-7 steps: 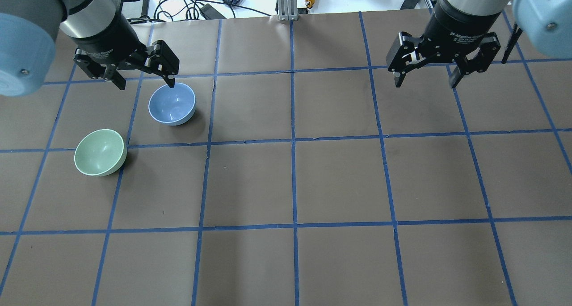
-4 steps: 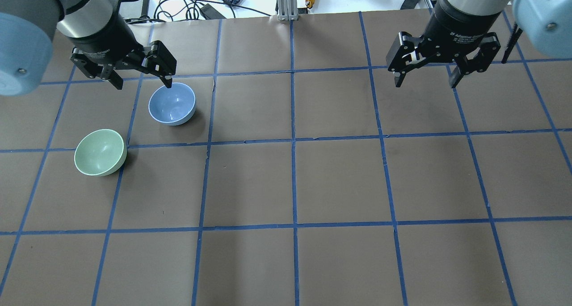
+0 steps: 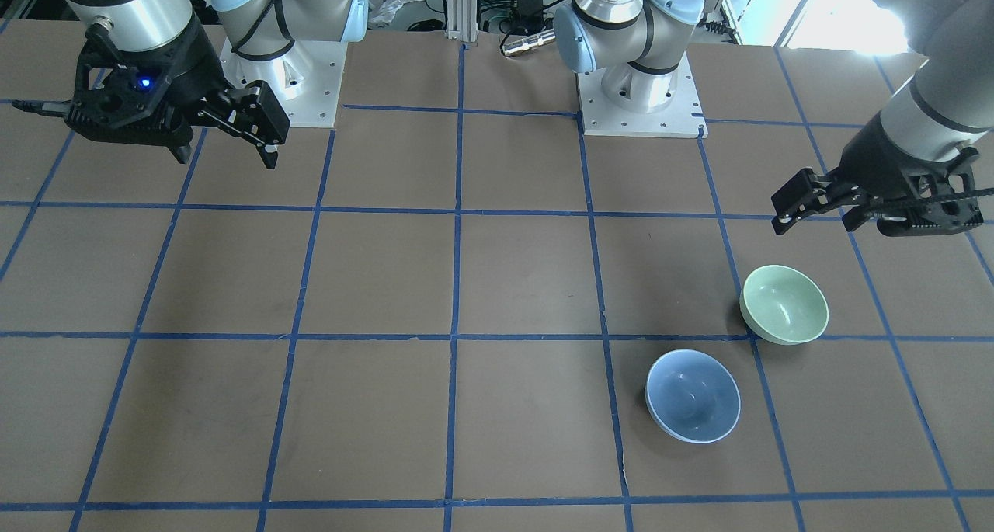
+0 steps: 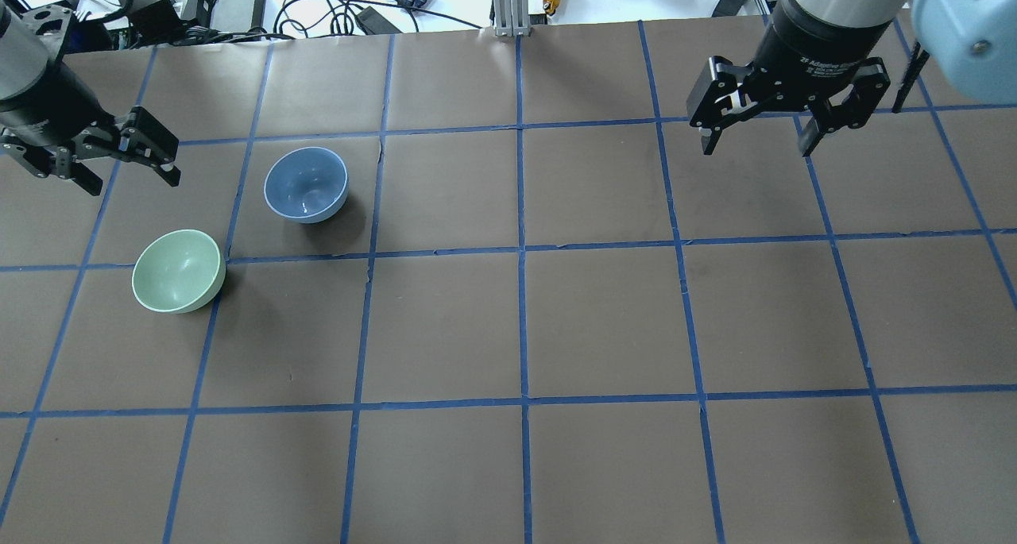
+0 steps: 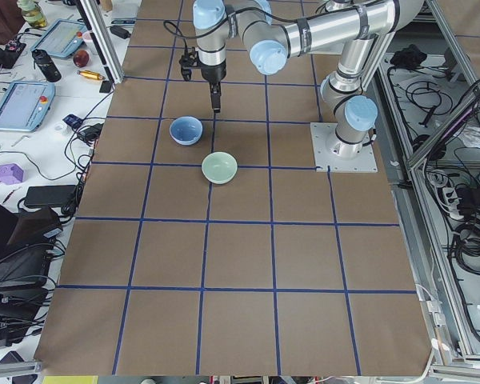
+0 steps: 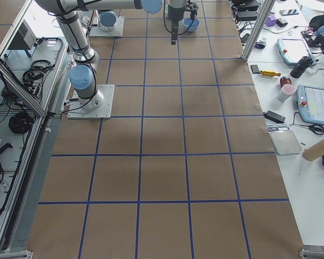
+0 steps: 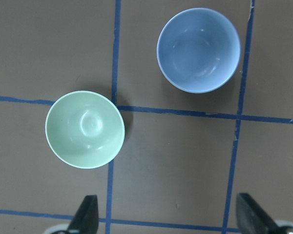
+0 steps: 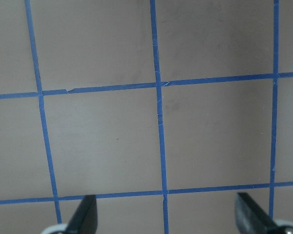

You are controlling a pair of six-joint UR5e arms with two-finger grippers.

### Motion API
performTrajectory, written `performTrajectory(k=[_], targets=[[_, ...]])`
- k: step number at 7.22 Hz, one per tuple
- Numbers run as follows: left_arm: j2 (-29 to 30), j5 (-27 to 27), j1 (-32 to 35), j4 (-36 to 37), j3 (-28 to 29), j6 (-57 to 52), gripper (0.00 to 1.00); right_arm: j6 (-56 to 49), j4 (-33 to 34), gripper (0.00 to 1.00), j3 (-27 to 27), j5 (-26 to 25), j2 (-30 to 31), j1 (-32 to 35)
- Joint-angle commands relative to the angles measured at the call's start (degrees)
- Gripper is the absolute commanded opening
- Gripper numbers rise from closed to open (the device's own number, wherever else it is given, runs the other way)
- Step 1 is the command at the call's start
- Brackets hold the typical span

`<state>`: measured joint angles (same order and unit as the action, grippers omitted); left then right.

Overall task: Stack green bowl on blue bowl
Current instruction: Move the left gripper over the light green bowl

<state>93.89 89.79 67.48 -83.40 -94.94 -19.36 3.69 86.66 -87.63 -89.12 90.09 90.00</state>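
Observation:
The green bowl stands upright and empty on the brown table, also in the front view and the left wrist view. The blue bowl stands upright and empty about a bowl's width from it, also in the front view and the left wrist view. The bowls do not touch. My left gripper is open and empty, held high near the green bowl and touching nothing. My right gripper is open and empty over the table's other half.
The table is covered in brown paper with a blue tape grid. Cables and small gear lie beyond its far edge. The two arm bases stand at the robot's side of the table.
My left gripper has moved left, away from the far rim of the blue bowl, and is still open. The bowls and the right arm have not moved.

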Motion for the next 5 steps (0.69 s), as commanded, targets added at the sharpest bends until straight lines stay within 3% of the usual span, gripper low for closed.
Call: performTrajectory(k=[1, 2, 5], targets=[[3.12, -1.72, -7.76, 9.69, -6.63, -10.39, 1.00, 0.00, 0.01, 1.00, 0.00, 0.00, 0.00, 0.00], [5.05, -2.51, -10.15, 17.06, -9.71, -14.17, 1.00, 0.00, -0.08, 1.00, 0.00, 0.00, 0.00, 0.00], [10.68, -3.21, -16.05, 21.95, -11.93, -21.31, 0.98, 0.00, 0.00, 1.00, 0.00, 0.00, 0.00, 0.00]])
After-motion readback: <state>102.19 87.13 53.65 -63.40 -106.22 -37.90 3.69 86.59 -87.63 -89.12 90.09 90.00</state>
